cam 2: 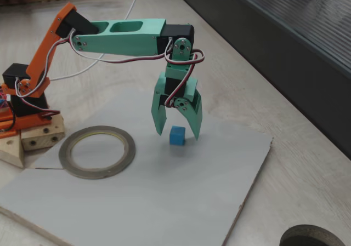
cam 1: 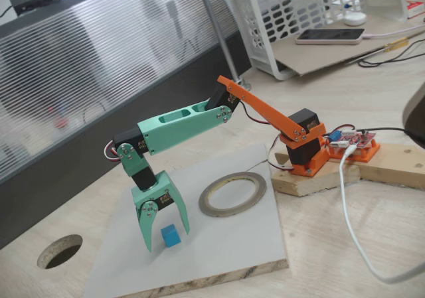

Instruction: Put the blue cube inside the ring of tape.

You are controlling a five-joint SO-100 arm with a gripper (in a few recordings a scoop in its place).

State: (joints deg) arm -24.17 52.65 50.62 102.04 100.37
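Observation:
The blue cube (cam 1: 171,235) (cam 2: 177,135) rests on the grey board. My green gripper (cam 1: 166,238) (cam 2: 176,133) points straight down over it, open, with one finger on each side of the cube and the tips near the board. The fingers do not touch the cube. The ring of tape (cam 1: 232,193) (cam 2: 97,151) lies flat on the same board, several cube-widths from the cube, toward the arm's orange base.
The grey board (cam 1: 232,245) (cam 2: 164,202) lies on a wooden tabletop with a round hole (cam 1: 60,251) (cam 2: 312,238) cut through it. The orange base (cam 1: 307,153) sits on wooden blocks with a white cable (cam 1: 352,225) beside it. A white basket (cam 1: 292,12) stands behind.

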